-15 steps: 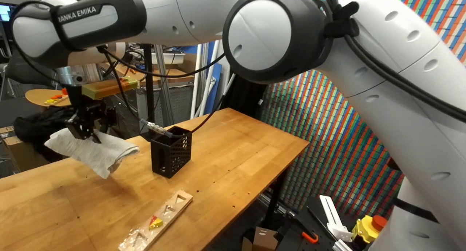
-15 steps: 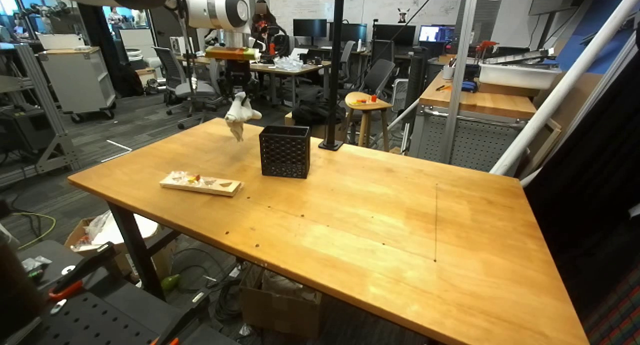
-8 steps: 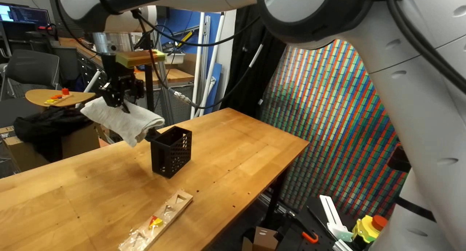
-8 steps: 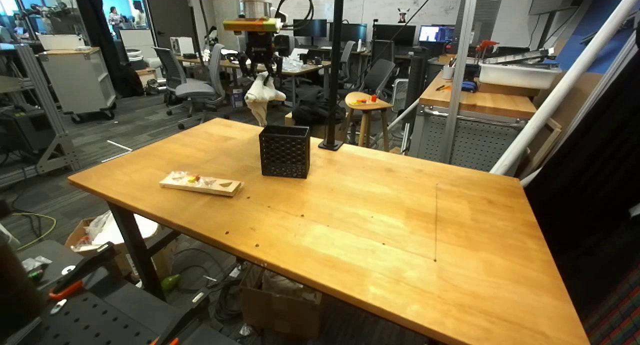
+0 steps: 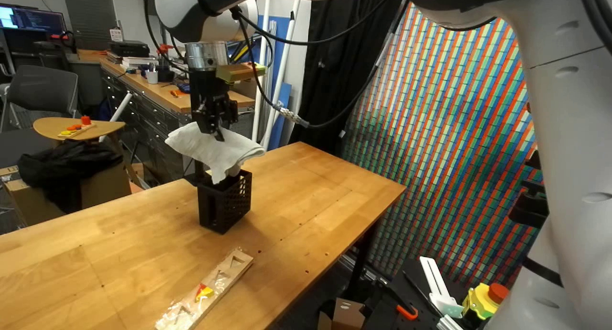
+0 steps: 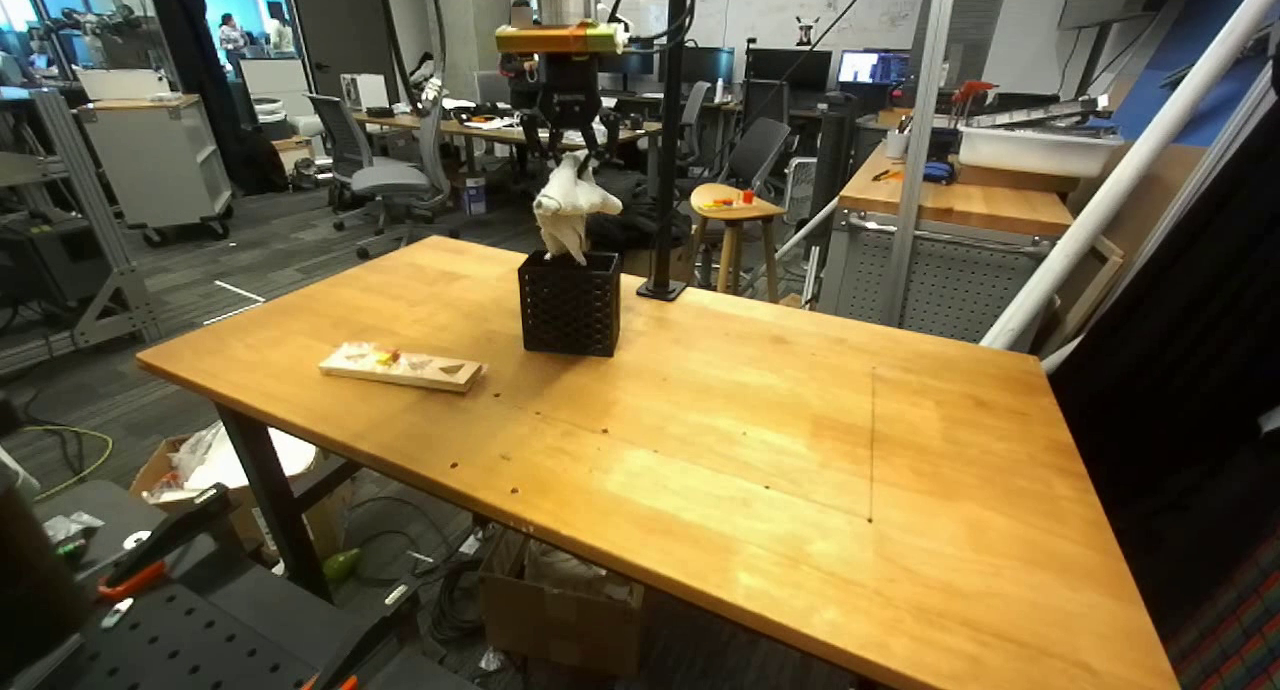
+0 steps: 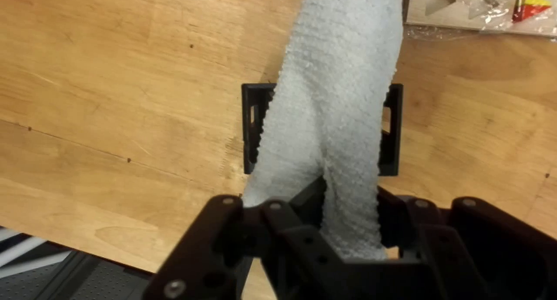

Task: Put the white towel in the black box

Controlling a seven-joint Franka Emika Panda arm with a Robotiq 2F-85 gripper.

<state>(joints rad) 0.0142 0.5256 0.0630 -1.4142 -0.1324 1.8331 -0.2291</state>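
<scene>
White towel (image 5: 215,149) pinched in grpr (image 7: 351,195), over blk box (image 6: 570,307).

Wooden table (image 6: 760,400) dotted with small dark spots (image 6: 605,431), black box (image 6: 570,305) standing upright on it, black post (image 6: 671,140) at the edge near the box, pale wooden strip (image 6: 408,372) lying flat, apart from the box

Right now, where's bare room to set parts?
Free in an exterior view: tabletop right of the black box to the edge; smaller, behind the wooden strip. Tight: between box and strip. Crowded: over the box, gripper holding white towel.
</scene>
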